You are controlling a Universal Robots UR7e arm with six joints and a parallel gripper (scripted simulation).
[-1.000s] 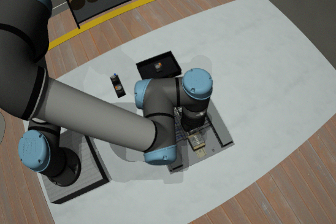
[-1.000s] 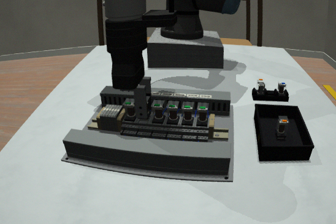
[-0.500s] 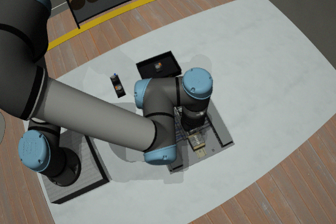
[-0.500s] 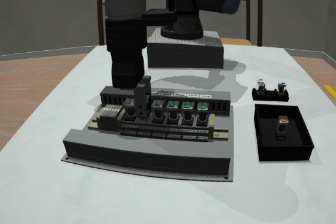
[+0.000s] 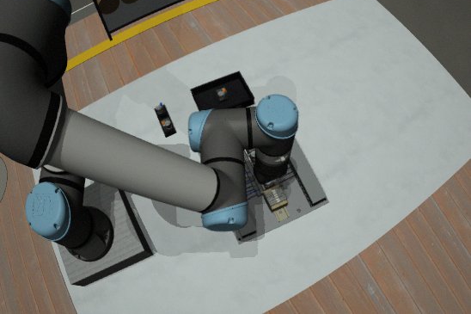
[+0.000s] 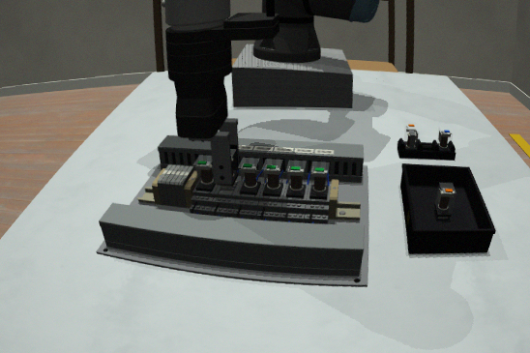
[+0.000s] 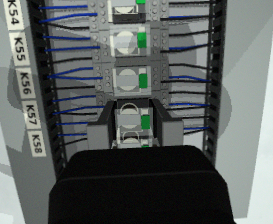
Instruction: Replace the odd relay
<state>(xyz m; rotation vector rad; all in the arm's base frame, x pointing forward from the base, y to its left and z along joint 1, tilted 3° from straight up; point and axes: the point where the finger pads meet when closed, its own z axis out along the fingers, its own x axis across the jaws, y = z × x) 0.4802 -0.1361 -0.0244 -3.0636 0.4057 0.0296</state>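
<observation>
Our fingers are closed on a green-button relay at the K57 position, button on the same side as its neighbours'. Pulled orange-button relay stands in the black tray. Spare holder carries two more (orange and blue buttons). Can't tell full seating.

Relay in tray; apparently two relays in the holder behind.
</observation>
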